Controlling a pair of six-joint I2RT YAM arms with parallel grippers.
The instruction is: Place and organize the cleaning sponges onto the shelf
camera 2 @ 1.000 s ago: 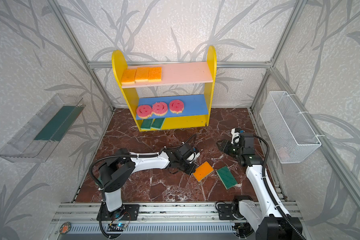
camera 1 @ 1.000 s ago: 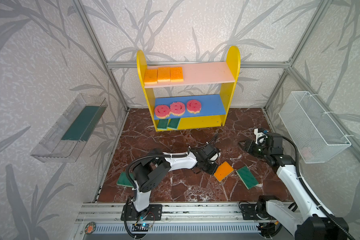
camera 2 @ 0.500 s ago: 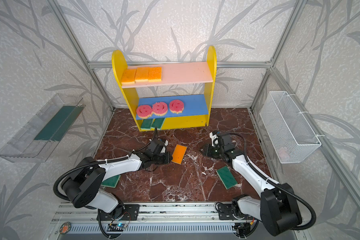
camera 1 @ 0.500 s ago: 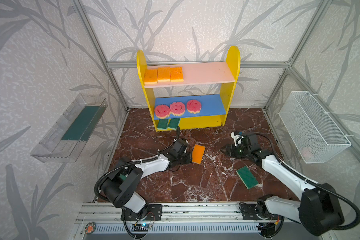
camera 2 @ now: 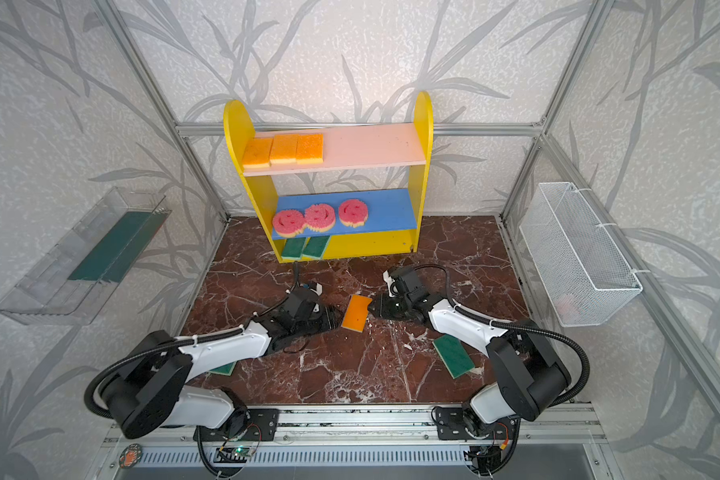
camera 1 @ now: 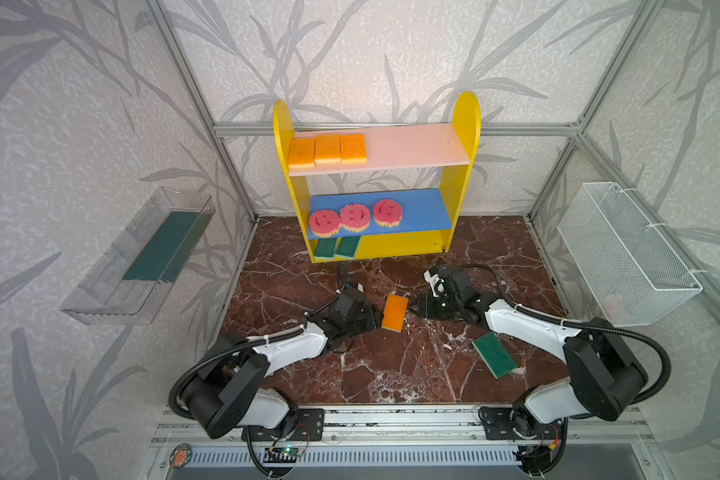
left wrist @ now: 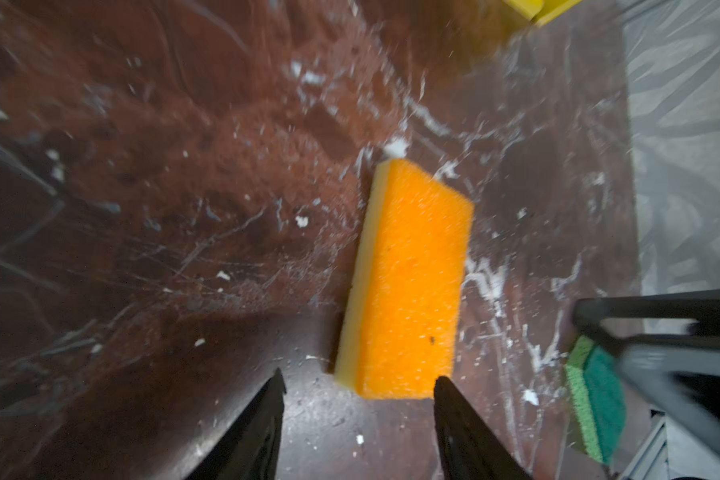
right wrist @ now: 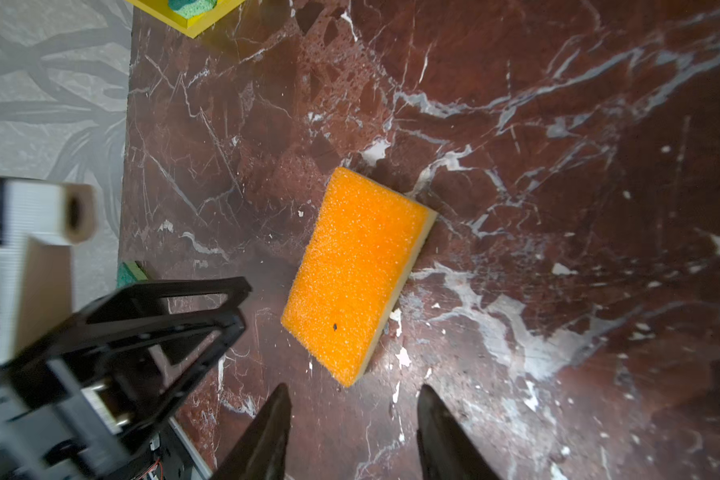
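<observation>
Orange rectangular foam sponge with a yellow underside lies on the red-brown marble counter, between both arms.
The left jaws stand wide just beside its left edge, gripping nothing; the right jaws, also parted and empty, point at its right edge. A green-topped rectangular sponge lies near right. Far back, the yellow-sided shelf holds three orange sponges, three pink smiley sponges and two green sponges.
</observation>
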